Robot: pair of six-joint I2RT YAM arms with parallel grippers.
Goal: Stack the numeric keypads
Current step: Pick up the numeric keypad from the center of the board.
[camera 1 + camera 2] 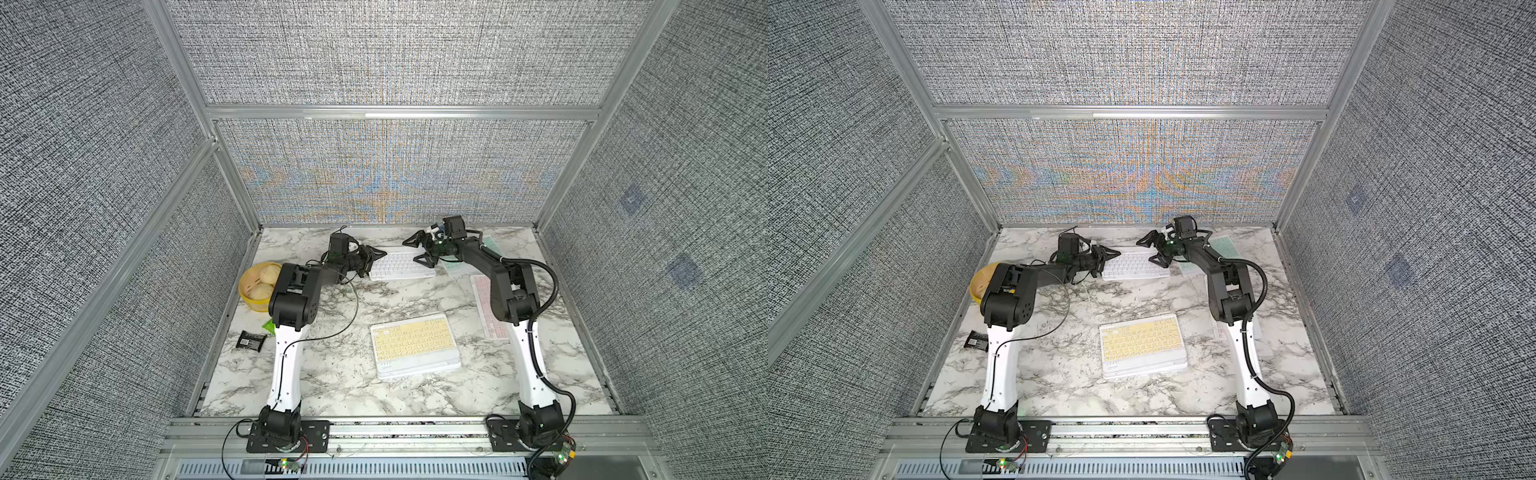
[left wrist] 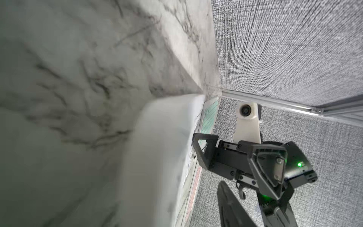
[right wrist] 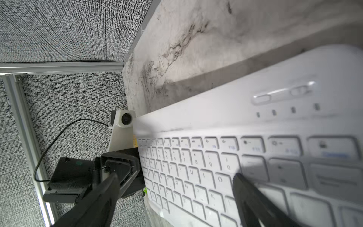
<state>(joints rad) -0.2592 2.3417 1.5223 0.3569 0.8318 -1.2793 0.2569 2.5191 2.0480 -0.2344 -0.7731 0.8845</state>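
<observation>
A white-keyed keypad (image 1: pixel 401 264) lies near the back of the marble table (image 1: pixel 332 374) between both grippers. My left gripper (image 1: pixel 374 262) straddles its left short edge, jaws one above the other. The upper finger (image 2: pixel 229 204) stands a little off the keys and the lower one is hidden behind the keypad (image 2: pixel 157 157). My right gripper (image 1: pixel 409 250) is wide open at the right end, one finger (image 3: pixel 251 196) over the keys (image 3: pixel 186 176). A yellow-keyed keypad (image 1: pixel 413 338) tops a stack at centre. The right arm partly covers a pink keypad (image 1: pixel 482 299) and a mint keypad (image 1: pixel 492 245).
A yellow bowl (image 1: pixel 249 299) of buns stands at the left, half behind the left arm. A black packet (image 1: pixel 250 340) and a green packet (image 1: pixel 269 327) lie in front of it. Grey fabric walls close the table on three sides.
</observation>
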